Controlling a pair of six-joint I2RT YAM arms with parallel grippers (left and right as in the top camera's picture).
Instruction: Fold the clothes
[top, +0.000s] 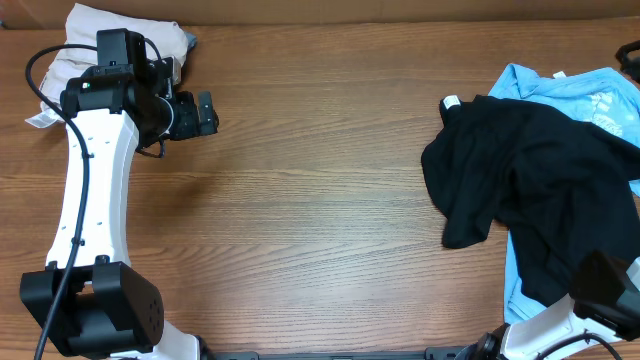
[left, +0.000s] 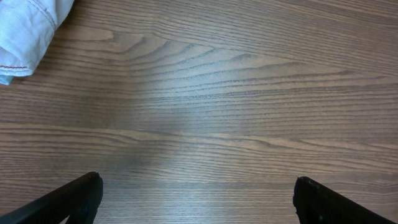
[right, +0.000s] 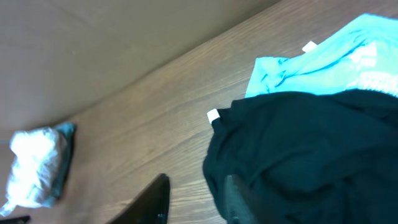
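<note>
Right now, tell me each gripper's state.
Left gripper: open, holding nothing.
Right gripper: open, holding nothing, high above the table.

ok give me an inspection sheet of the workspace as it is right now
surface: wooden table, no stains seen
job's things: black shirt crumpled on a light blue shirt, right side; pale folded garment, far left corner
clutter: none seen
end effectors: left end effector open over bare wood; right end effector open, high above the table
cables: black cable looped at the left side
surroundings: brown panel behind table
</note>
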